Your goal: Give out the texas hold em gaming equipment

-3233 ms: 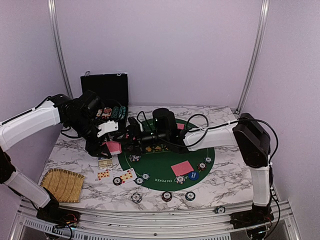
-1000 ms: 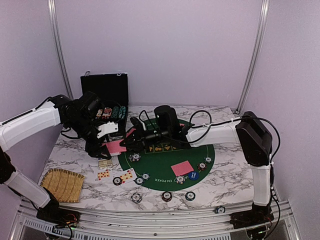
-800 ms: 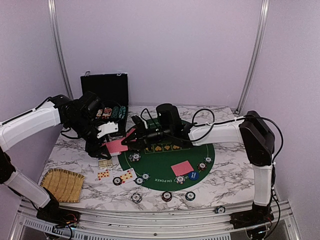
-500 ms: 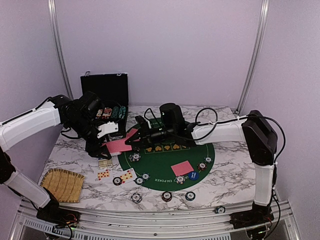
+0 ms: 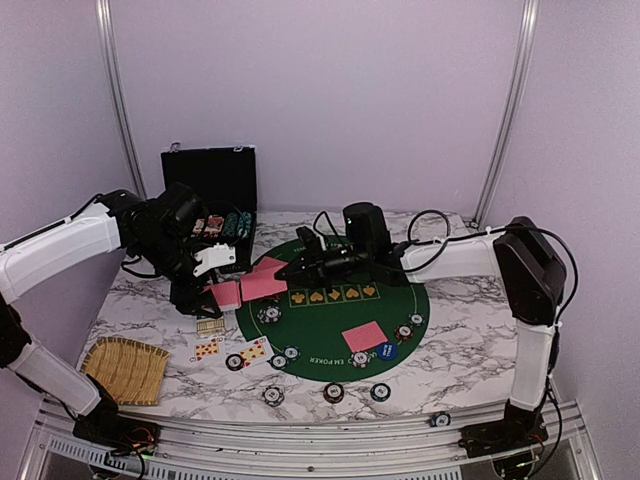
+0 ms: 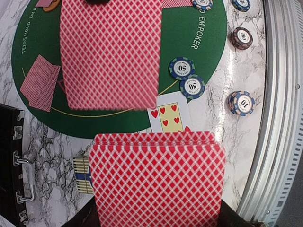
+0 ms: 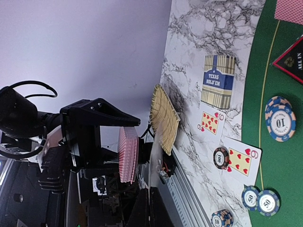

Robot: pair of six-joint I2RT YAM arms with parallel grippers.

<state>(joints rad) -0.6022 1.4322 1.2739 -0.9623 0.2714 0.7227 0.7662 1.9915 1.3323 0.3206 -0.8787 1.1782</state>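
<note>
**One card and the deck, each gripped**

Pinching the deck of red-backed cards (image 6: 158, 182) in the left gripper (image 5: 207, 292), above the table's (image 5: 470, 330) left side, near the card box (image 5: 210, 326). Pinching a single card (image 5: 262, 282) in the right gripper (image 5: 291, 271), jaws pressed together on it, over the far-left edge of the green felt (image 5: 330, 335), just beside the deck. Lying along the table's near edge: poker chips (image 5: 333, 392). Lying at the felt's near-left edge: face-up cards (image 5: 251, 351).

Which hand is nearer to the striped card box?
Left. The left hand, holding the deck, hangs just behind the card box; the right hand, pinching a card, is farther right, over the green mat's edge.
</note>
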